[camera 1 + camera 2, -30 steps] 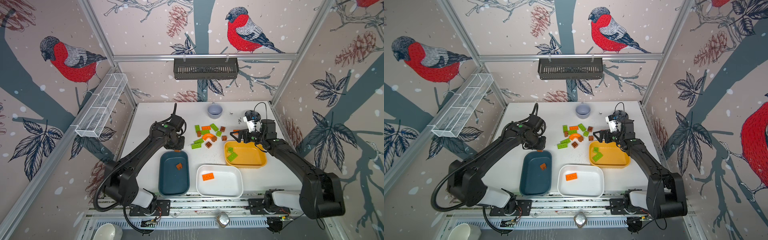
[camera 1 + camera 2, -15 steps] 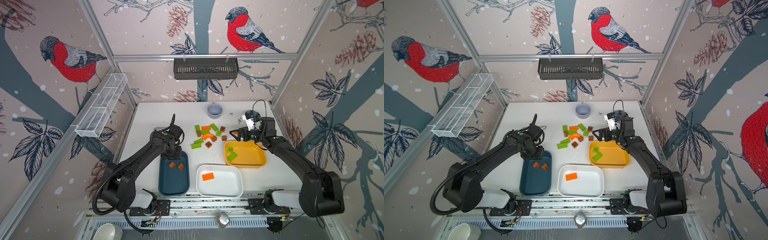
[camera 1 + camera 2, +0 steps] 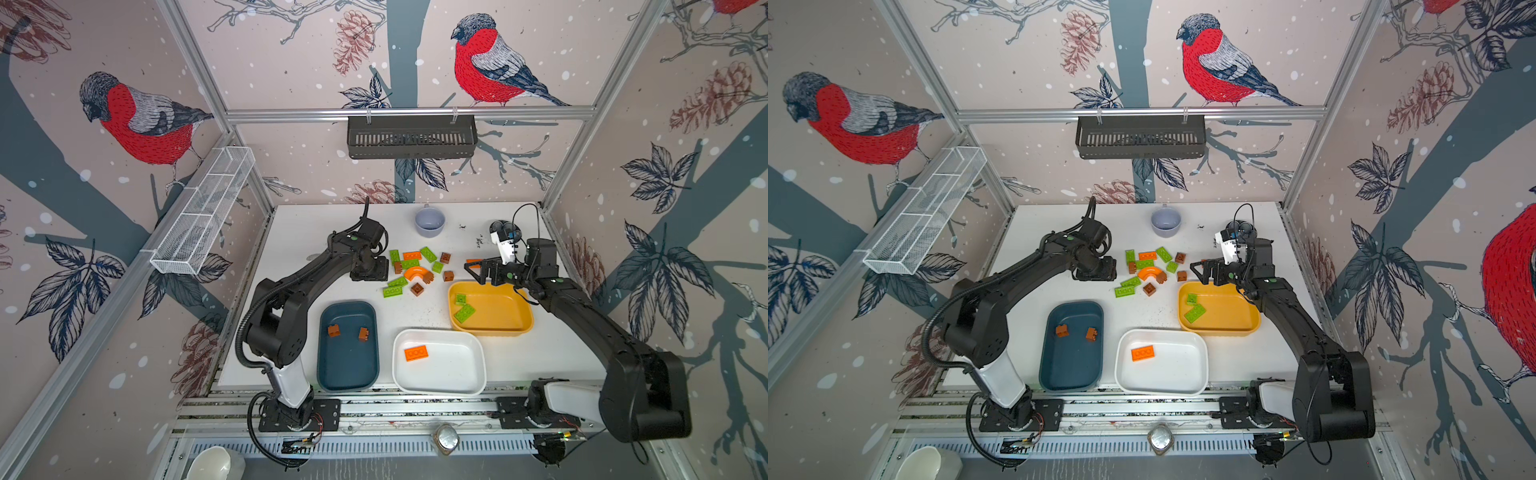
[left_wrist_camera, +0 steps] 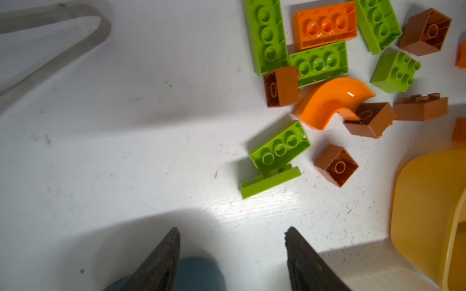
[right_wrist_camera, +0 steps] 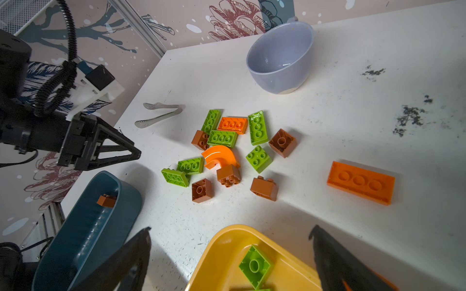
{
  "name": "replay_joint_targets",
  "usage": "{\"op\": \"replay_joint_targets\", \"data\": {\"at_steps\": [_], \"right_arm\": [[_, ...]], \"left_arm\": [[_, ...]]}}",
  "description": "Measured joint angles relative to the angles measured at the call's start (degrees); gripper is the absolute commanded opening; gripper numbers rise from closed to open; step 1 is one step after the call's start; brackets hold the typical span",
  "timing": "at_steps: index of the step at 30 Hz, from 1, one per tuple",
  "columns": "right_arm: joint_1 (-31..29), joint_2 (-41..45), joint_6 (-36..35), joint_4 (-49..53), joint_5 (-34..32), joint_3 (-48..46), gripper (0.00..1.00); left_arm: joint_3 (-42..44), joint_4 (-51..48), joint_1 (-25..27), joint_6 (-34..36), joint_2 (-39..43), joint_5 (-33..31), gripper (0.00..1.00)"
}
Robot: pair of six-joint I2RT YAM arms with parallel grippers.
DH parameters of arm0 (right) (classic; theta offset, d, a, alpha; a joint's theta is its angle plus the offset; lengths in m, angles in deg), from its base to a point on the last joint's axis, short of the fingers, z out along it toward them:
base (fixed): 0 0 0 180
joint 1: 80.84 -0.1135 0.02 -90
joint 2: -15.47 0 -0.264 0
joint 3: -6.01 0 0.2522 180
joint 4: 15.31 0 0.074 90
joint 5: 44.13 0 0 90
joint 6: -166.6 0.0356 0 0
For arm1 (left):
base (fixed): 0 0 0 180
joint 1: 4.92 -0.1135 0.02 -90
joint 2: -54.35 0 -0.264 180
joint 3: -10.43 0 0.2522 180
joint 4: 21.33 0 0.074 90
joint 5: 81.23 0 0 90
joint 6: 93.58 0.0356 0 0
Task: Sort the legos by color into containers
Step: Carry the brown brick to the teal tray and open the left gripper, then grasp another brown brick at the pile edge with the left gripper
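Observation:
Loose legos [image 3: 415, 270] lie mid-table: lime-green plates, brown blocks, an orange arch [image 4: 330, 100]. Two orange pieces lie apart, by my right gripper. The teal container [image 3: 348, 370] holds two brown blocks [image 3: 334, 330]. In the white container [image 3: 449, 365] lies one orange plate [image 3: 416, 353]. The yellow container [image 3: 498, 311] has two green plates [image 3: 464, 313]. My left gripper [image 3: 370, 270] hangs open and empty just left of the pile. My right gripper [image 3: 478, 270] is wide open and empty over the yellow container's back-left corner [image 5: 227, 234].
A grey-lavender cup [image 3: 429, 222] stands behind the pile. Metal tongs [image 5: 158, 114] lie on the table behind my left gripper. The cell walls close in the table on three sides.
My left gripper opened over the teal container and a second brown block now lies there. It then drew back toward the pile. The right arm has barely moved.

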Motion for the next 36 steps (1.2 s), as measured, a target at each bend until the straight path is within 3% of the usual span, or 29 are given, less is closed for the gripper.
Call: {"op": "replay_joint_targets", "data": {"at_steps": [8, 14, 22, 28, 36], "right_arm": [[1.05, 0.00, 0.02, -0.50, -0.07, -0.57, 0.99], [1.90, 0.00, 0.00, -0.68, -0.07, -0.87, 0.99], [2.64, 0.02, -0.04, -0.68, 0.00, -0.87, 0.99], [2.67, -0.13, -0.04, -0.70, 0.13, -0.96, 0.99], [2.78, -0.59, -0.04, -0.81, 0.17, -0.98, 0.99]], "left_arm": [[-11.45, 4.55, 2.40, -0.02, -12.24, 1.99, 0.64], [-17.40, 5.27, 2.80, -0.02, -19.12, -1.25, 0.57], [-19.63, 5.55, 2.99, 0.31, -23.56, -1.66, 0.48], [-19.63, 5.35, 2.99, 0.46, -23.71, -2.58, 0.35], [-19.45, 4.02, 2.99, 1.51, -24.06, -4.24, 0.34]]}}
